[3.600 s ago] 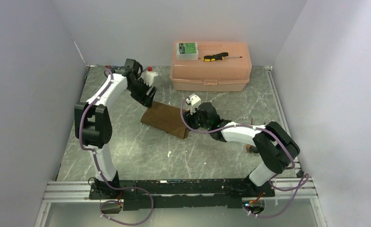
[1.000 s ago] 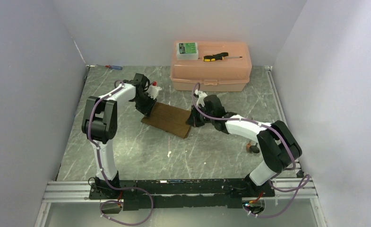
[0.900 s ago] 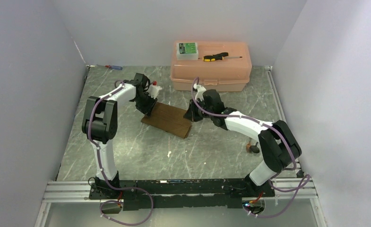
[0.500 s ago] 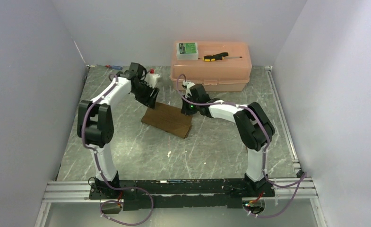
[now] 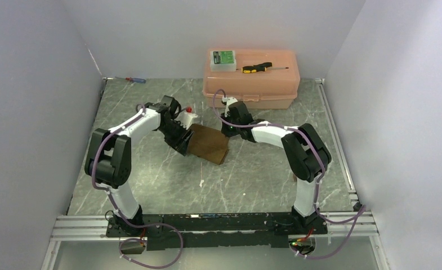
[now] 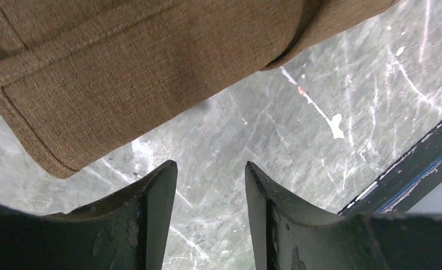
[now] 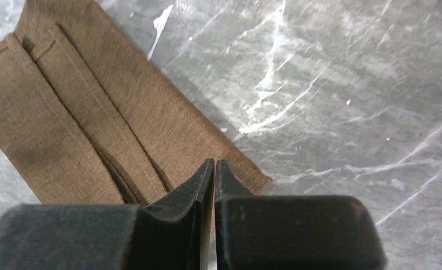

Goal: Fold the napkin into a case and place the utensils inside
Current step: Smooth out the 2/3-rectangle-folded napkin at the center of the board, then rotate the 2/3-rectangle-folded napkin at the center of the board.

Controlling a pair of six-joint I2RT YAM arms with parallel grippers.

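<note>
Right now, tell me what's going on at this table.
Two robot arms are working on a folded brown napkin that lies flat on the marble table. The left gripper is open beside one end of the cloth, with nothing between its fingers. The right gripper is shut, its tips over the opposite end. Whether it pinches the fabric is unclear.

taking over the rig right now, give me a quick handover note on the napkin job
Left gripper: jaws open, empty, just off the napkin's end nearer the left arm.
Right gripper: jaws shut, tips over the napkin's far right corner; no cloth visibly pinched.
Napkin: flat on the table, folded into a layered rectangle.
Done: the folds so far.
Left: any last fold, then slide the utensils in; only a small part of them shows, beside the right arm.
</note>
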